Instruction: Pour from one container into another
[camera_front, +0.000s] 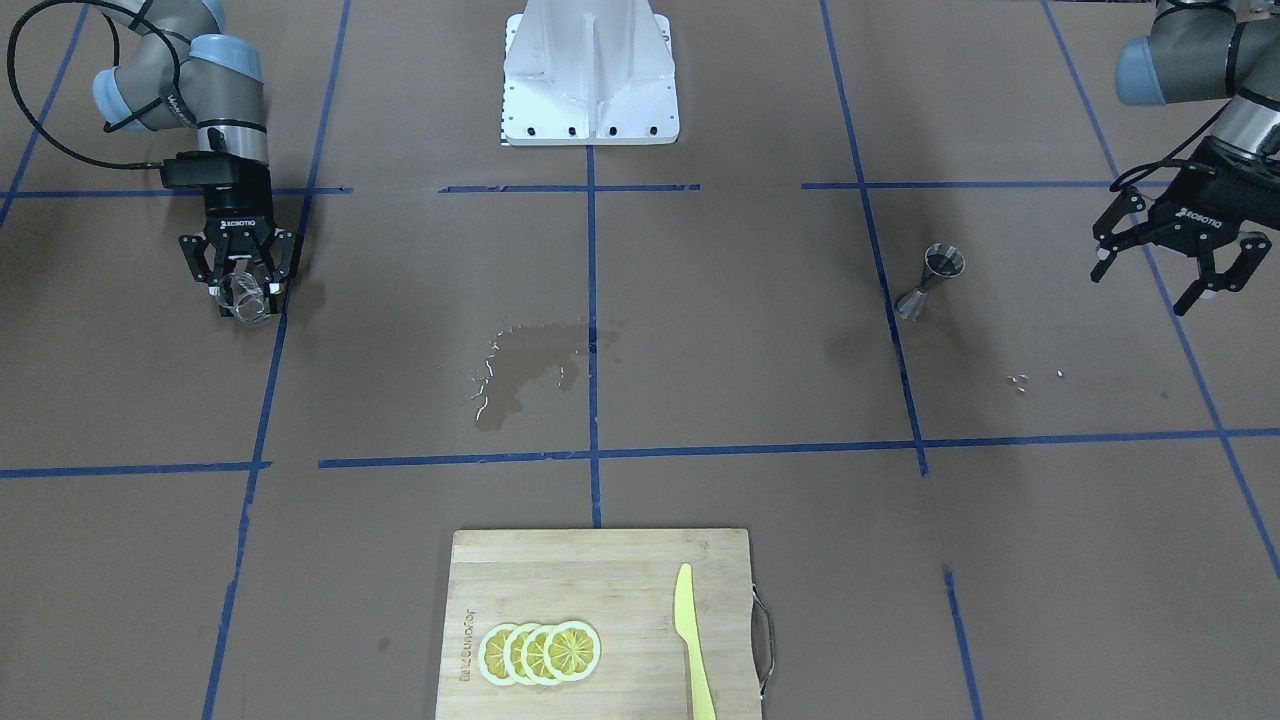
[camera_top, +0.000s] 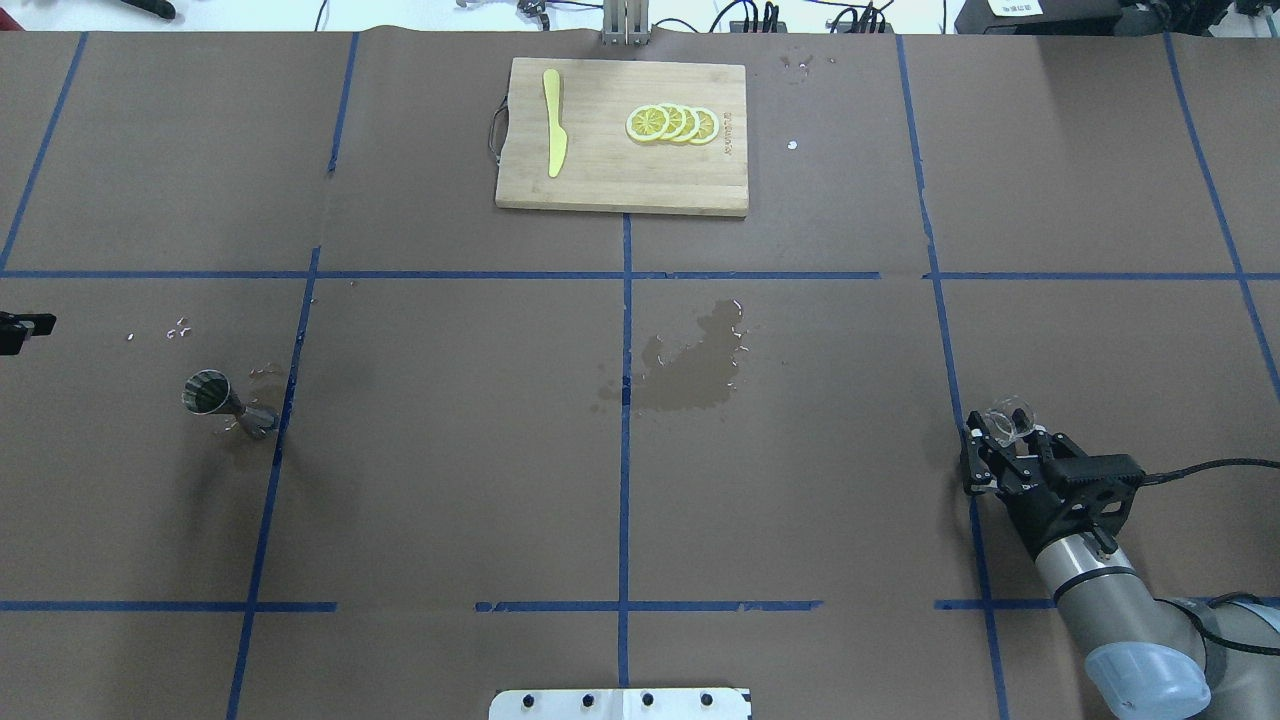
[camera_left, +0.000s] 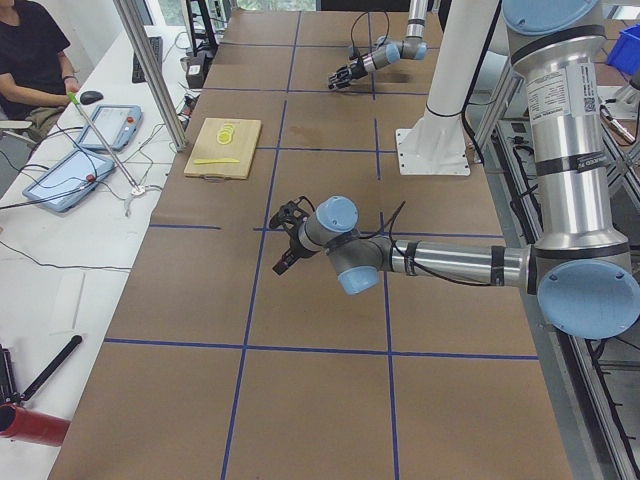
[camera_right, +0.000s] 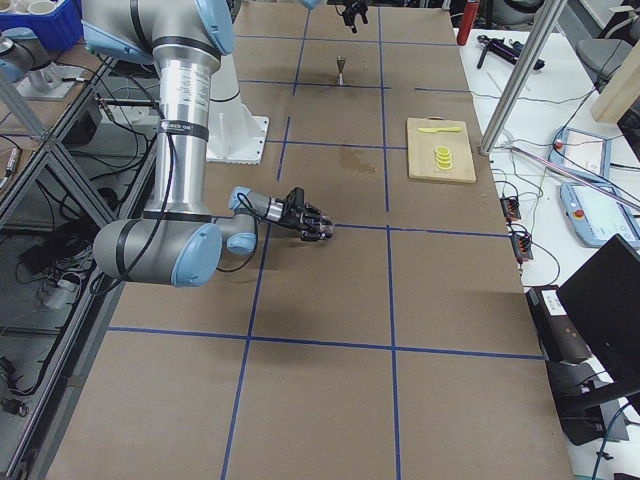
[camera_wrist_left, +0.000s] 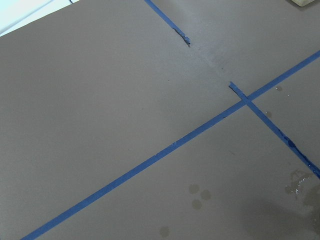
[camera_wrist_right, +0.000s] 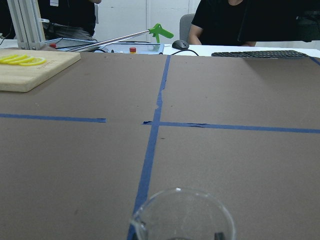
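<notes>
The small clear glass cup (camera_front: 243, 294) sits low over the table between the fingers of my right gripper (camera_front: 247, 303), which is shut on it. The overhead view shows the glass cup (camera_top: 1011, 417) at the tip of that gripper (camera_top: 1000, 436), and its rim (camera_wrist_right: 183, 214) fills the bottom of the right wrist view. The metal hourglass jigger (camera_front: 931, 281) stands upright on the opposite side of the table, also seen from overhead (camera_top: 224, 400). My left gripper (camera_front: 1150, 280) hangs open beside the jigger, apart from it, holding nothing.
A wet spill (camera_front: 530, 362) darkens the paper at mid-table. A wooden cutting board (camera_front: 560, 570) with lemon slices (camera_front: 540, 652) and a yellow knife (camera_front: 692, 640) lies at the operators' edge. The white robot base (camera_front: 590, 70) stands opposite. Small droplets (camera_front: 1020, 380) lie near the jigger.
</notes>
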